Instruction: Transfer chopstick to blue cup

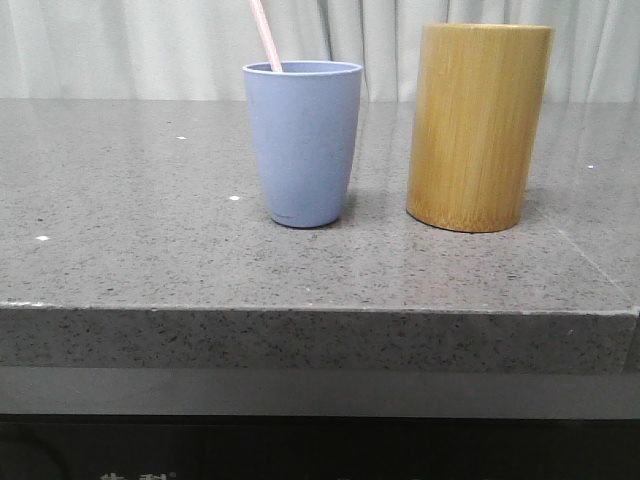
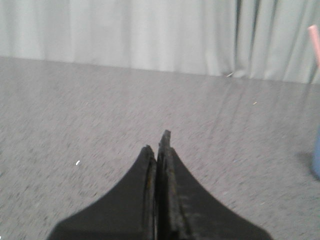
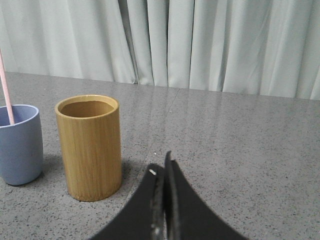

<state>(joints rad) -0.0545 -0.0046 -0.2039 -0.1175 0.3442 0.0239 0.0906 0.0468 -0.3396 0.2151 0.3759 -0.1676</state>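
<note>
1. I can read no brand or label on either container; a strip of pale characters sits at the bottom edge of my front view, cut off and unreadable.
2. The thin pale pink chopstick [image 1: 265, 35] stands inside the matte periwinkle-blue tumbler [image 1: 302, 143], its long axis near upright, the top leaning left and running out of my front view.
3. The blue tumbler stands upright on the grey speckled stone tabletop [image 1: 130, 250], just left of the taller tan bamboo cylinder [image 1: 478, 127], the two apart.
4. My left gripper [image 2: 158, 142] has its black fingers pressed together on nothing, over bare table, well apart from the tumbler and chopstick to its right.
5. My right gripper [image 3: 160, 165] is likewise closed and empty, near the bamboo cylinder, the tumbler farther left.
6. Pale pleated curtains [image 1: 150, 45] hang behind the table.
</note>
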